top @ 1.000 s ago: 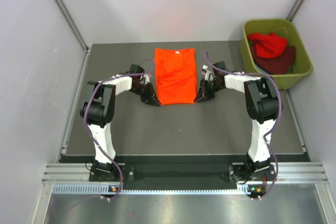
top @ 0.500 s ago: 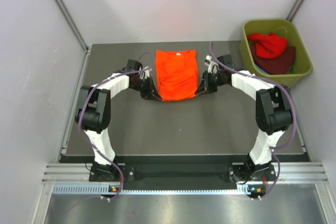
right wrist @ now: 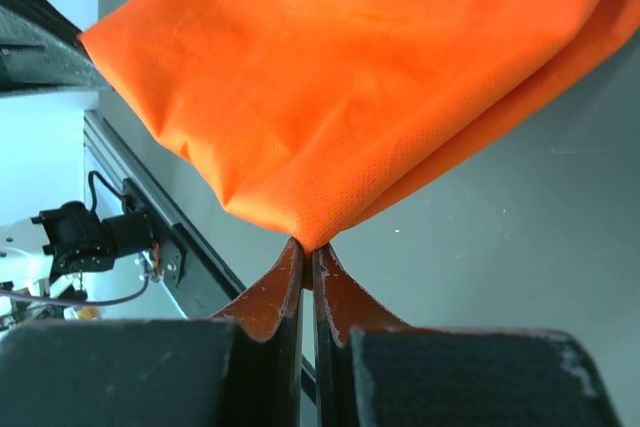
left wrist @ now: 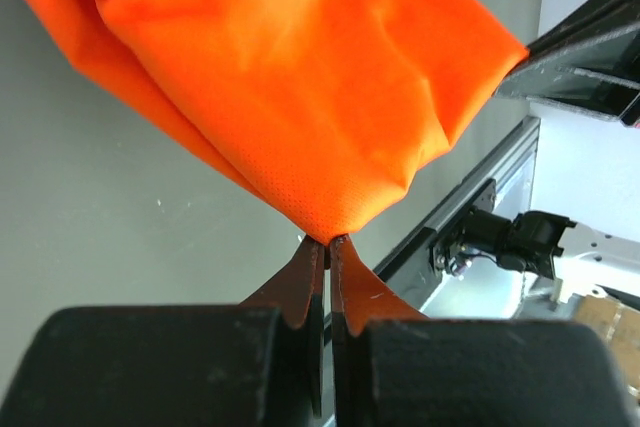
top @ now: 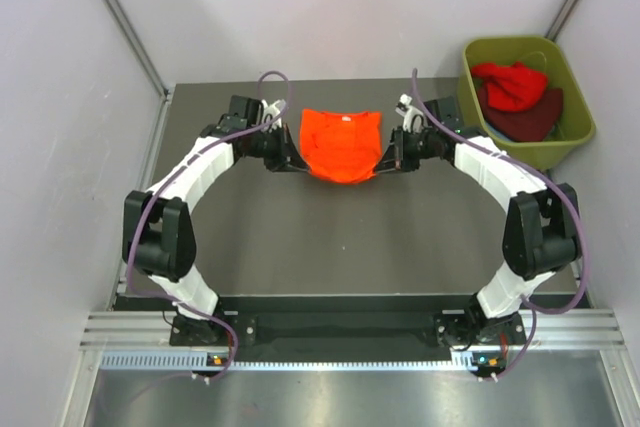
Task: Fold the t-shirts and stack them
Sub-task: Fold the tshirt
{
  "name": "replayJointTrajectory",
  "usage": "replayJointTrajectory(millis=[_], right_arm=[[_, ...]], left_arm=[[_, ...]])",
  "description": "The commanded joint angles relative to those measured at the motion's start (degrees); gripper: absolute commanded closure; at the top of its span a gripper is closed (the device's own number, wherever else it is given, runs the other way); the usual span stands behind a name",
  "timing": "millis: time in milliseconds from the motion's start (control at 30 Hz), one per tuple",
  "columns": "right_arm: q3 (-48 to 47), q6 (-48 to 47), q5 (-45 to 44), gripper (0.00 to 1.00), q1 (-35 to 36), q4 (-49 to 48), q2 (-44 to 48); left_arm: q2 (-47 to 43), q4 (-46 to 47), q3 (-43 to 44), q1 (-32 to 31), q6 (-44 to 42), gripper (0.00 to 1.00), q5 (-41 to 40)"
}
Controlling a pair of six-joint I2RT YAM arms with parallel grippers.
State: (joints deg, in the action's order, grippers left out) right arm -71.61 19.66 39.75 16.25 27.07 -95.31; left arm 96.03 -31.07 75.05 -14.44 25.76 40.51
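Top external: grey worktop, pale walls. Orange t-shirt spans left–right, collar up-frame; left tool and right tool pinch its corners.

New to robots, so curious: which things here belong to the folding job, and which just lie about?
Job: orange t-shirt, pinched by left end effector and right end effector.
Lying about: red t-shirt, maroon t-shirt, olive-green tub, table.

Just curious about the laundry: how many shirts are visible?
3: a bright orange cloth t-shirt held by the left end effector and right end effector; a red t-shirt and a dark maroon t-shirt in the olive-green plastic tub. More may hide underneath.
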Motion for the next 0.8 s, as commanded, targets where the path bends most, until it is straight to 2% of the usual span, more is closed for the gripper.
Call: replayJointTrajectory(millis=[0, 167, 433, 767], right_arm=[[-1.3, 1.1, 1.2, 1.00, -0.3, -1.8, 2.5], [-6.3, 1.1, 0.2, 1.00, -0.7, -4.0, -3.3], [-20.1, -0.1, -1.6, 1.00, -2.5, -4.0, -15.2], [-28.7, -0.3, -4.4, 1.00, -4.0, -5.7, -22.5]], left_arm=[[-1.2, -0.3, 4.2, 0.0, -1.6, 1.00, -1.1], [4.1, 1.2, 8.7, 1.6, -0.4, 1.00, -2.2], [17.4, 2.2, 22.4, 3.8, -1.1, 1.00, -2.6], [30.3, 4.1, 38.0, 4.9, -2.7, 1.00, -4.7]])
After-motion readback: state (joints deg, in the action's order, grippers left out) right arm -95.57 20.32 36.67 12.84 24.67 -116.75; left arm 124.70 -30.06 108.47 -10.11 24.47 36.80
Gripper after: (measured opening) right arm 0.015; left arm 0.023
